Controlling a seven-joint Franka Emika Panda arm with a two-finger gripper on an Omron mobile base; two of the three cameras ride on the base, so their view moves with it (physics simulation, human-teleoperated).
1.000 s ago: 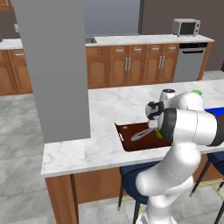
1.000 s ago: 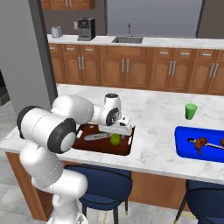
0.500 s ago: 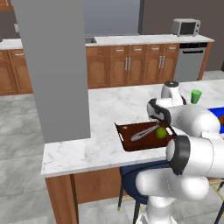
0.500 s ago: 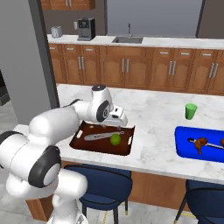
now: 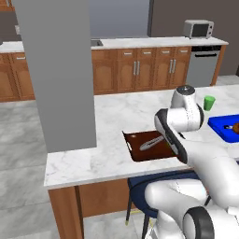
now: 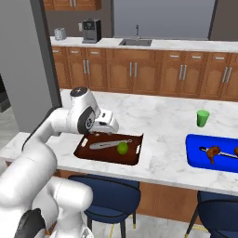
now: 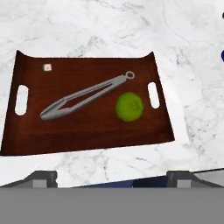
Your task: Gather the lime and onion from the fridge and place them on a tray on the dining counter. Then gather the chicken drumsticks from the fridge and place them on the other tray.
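Left base view: the dining counter [image 5: 116, 116] runs across the middle of the frame, and the dark brown tray [image 5: 138, 150] sits near its front edge, just right of centre. Grey tongs [image 5: 151, 142] lie on the tray. The white arm crosses the right side of the tray and hides whatever lies there. At the right edge, a corner of the blue tray [image 5: 223, 128] shows with 1 brown drumstick [image 5: 235, 127] on it, and a green cup [image 5: 209, 102] stands just above it.

Right base view: the brown tray [image 6: 88, 154] lies in the centre-left of the frame with the lime [image 6: 122, 148] resting on it, just below the tongs [image 6: 110, 144] and toward the tray's right end. The gripper [image 6: 108, 124] hangs over the tray's far edge, though its fingers are hard to make out from here. At the right, the blue tray [image 6: 197, 153] carries what look like 2 drumsticks [image 6: 212, 152], the second cut by the frame edge. The cup [image 6: 202, 118] stands above it.

Hand view: the tray [image 7: 35, 131] spreads across the middle, the lime [image 7: 129, 106] right of centre beside the right handle slot, close to the tongs [image 7: 85, 96] without clearly touching. The 2 finger tips [image 7: 41, 177] sit far apart at the bottom, spread wide with nothing between them.
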